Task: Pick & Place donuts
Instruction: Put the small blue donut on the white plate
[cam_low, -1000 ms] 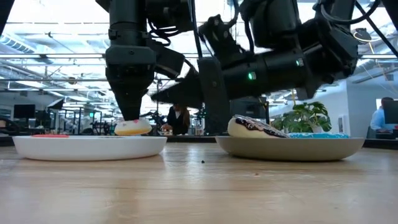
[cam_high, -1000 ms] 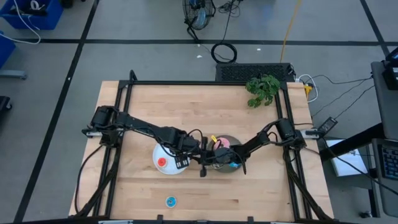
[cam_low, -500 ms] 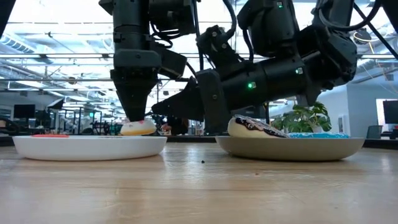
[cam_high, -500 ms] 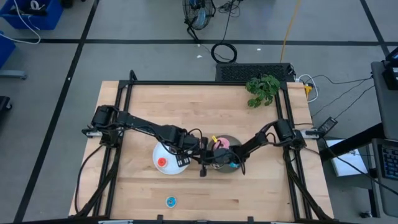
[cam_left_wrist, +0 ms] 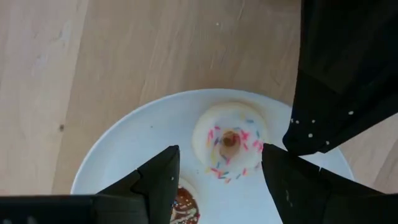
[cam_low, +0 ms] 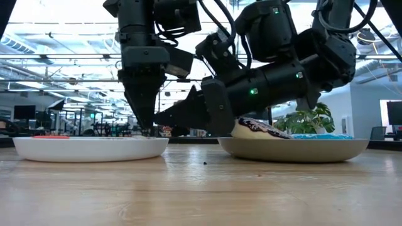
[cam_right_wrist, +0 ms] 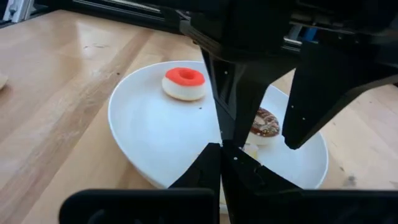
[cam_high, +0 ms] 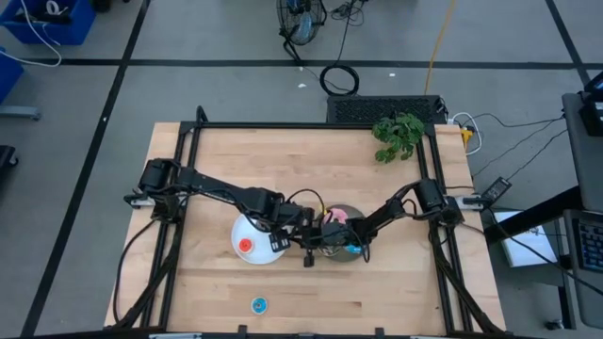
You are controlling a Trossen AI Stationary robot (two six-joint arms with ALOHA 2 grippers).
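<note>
White plate (cam_right_wrist: 149,134) with red donut (cam_right_wrist: 184,83), brown donut (cam_right_wrist: 264,122), white sprinkled donut (cam_left_wrist: 229,142) between left gripper's (cam_left_wrist: 219,167) parted fingers.

A pale wooden table (cam_high: 311,160) carries a white plate (cam_high: 247,233) and, just to its right, a grey plate (cam_low: 293,149). A small green plant (cam_high: 398,135) sits near the table's far right corner. On the grey floor beyond lie a coiled black cable (cam_high: 339,80) and a yellow cord (cam_high: 439,38); a blue bin (cam_high: 47,19) stands far left.
</note>
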